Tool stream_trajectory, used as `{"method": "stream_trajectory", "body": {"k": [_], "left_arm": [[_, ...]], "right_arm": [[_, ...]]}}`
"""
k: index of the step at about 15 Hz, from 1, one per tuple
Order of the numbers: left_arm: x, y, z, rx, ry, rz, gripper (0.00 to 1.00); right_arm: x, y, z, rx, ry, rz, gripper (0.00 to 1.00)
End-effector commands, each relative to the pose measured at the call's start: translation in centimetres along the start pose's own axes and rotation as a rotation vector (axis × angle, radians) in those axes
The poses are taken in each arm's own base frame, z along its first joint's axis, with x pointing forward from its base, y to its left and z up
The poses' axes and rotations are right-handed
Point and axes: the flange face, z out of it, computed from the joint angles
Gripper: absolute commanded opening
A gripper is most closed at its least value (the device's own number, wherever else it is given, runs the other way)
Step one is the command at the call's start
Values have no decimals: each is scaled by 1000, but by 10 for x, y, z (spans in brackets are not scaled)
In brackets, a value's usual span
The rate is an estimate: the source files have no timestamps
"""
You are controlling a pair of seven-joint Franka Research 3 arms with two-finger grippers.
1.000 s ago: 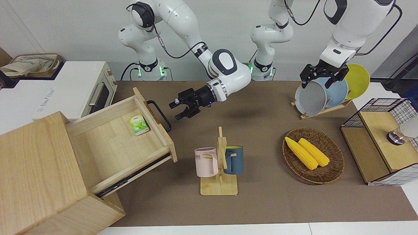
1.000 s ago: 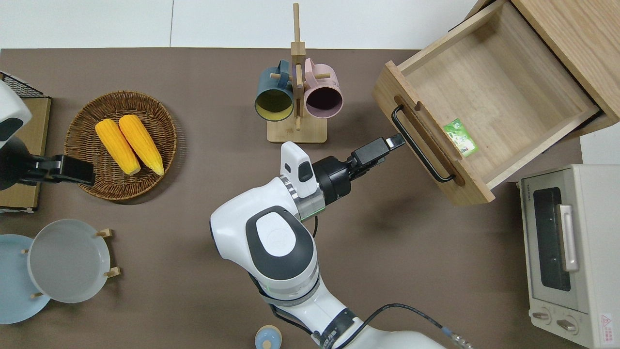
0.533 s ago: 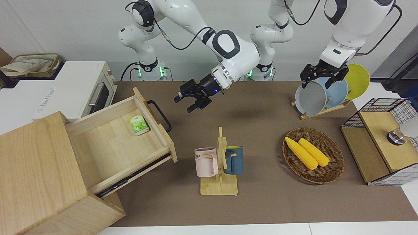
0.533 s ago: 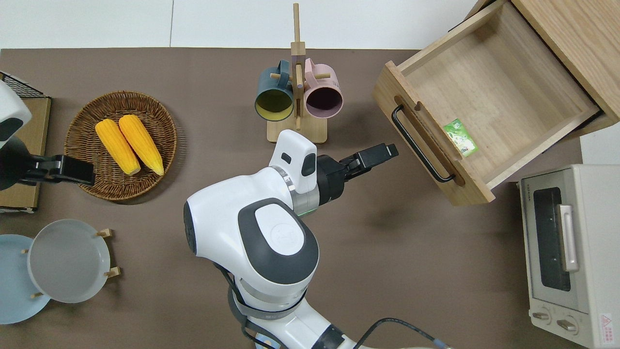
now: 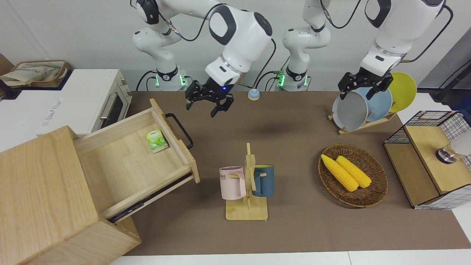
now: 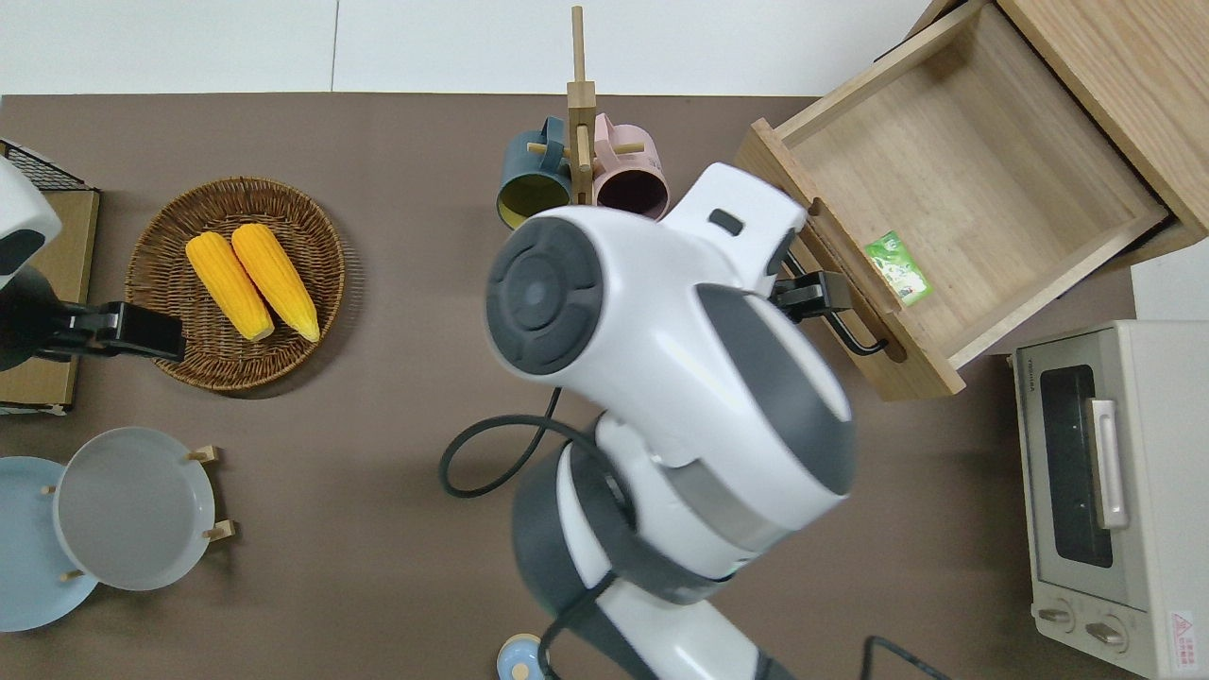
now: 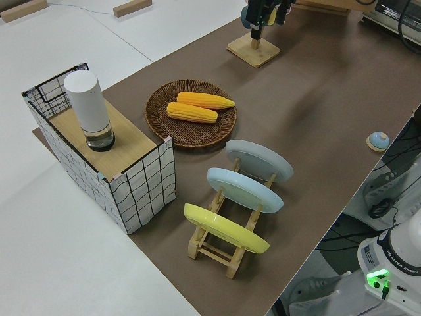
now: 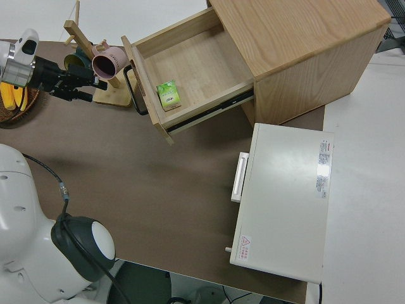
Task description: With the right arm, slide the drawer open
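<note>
The pale-wood box [image 5: 44, 176] stands at the right arm's end of the counter [image 5: 294, 228]. The drawer [image 5: 128, 165] is pulled well out of it, with most of its floor bare to view. A small green packet [image 5: 156, 140] lies inside, against the drawer's front panel. The black bar handle [image 5: 180, 129] on that front is free, and nothing grips it.

The right end effector [image 5: 206, 105] hangs in the air with its fingers spread and holds nothing. In the overhead view it is over the drawer's handle. In the front view it is raised clear of the handle.

The left arm is parked.

Judging by how far the drawer stands out, the sliding looks done. What seems left is for the right arm to move away from the drawer.
</note>
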Motion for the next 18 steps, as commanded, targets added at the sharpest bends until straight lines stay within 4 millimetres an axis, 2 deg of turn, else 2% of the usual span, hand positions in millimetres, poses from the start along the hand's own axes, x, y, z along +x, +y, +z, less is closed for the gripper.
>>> {"method": "stream_trajectory", "body": {"k": [1,6,7,9,12,14,18], "left_arm": [[1,-1,-4,16,-5,10,993],[1,-1,-4,16,-5,10,993],[1,-1,-4,16,-5,10,993],[1,-1,-3,16,-7,10,993],[1,-1,-4,16,-5,10,993],[1,-1,-4,16,-5,10,993],[1,-1,-4,16,-5,10,993]], "right_arm": [[-2,66,-14,214,-40,81,983],[-9,153,-19,381,-68,152,983],[-11,166,-21,403,-65,152,983],[-17,193,-11,439,-82,157,983],[-27,222,5,469,-99,156,983],[-29,235,18,470,-111,146,983],[-32,244,49,467,-122,185,983]]}}
